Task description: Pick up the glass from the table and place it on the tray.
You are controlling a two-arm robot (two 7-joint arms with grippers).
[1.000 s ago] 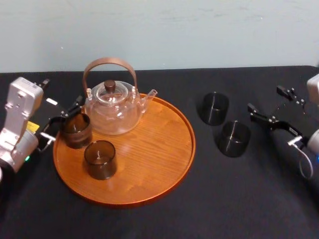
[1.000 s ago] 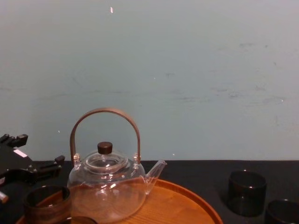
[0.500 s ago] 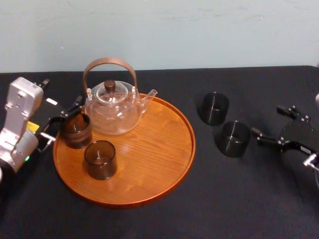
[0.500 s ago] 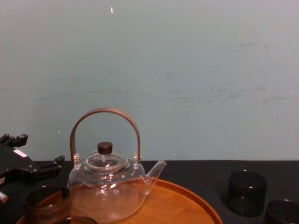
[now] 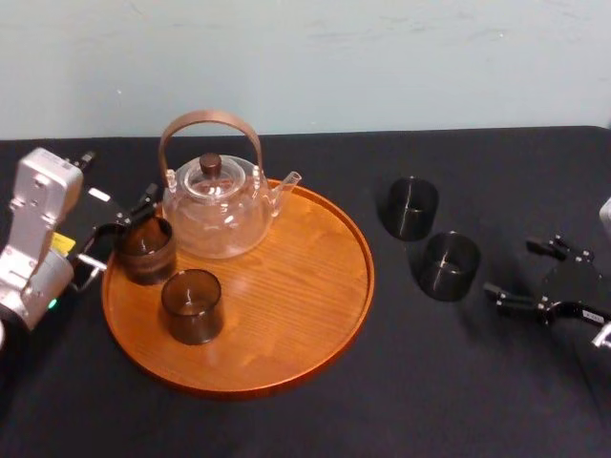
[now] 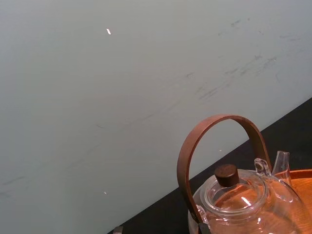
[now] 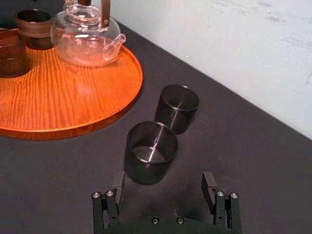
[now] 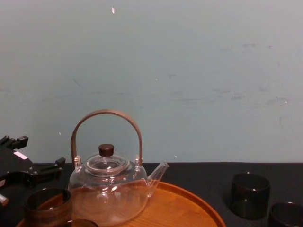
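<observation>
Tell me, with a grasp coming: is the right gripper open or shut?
Open: the right gripper has its fingers wide apart, short of the dark smoky round glass.

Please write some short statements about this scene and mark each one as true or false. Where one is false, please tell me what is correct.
1. Two glasses stand on the tray. True: the front glass and the back glass.
2. The teapot stands on the bare table. False: it stands on the tray.
3. The right gripper is open. True: it faces the near glass and does not touch it.
4. Only one glass stands on the table. False: there are two, the near glass and the far glass.
5. The left gripper is at the tray's right side. False: it is at the tray's left edge, by the back glass.
</observation>
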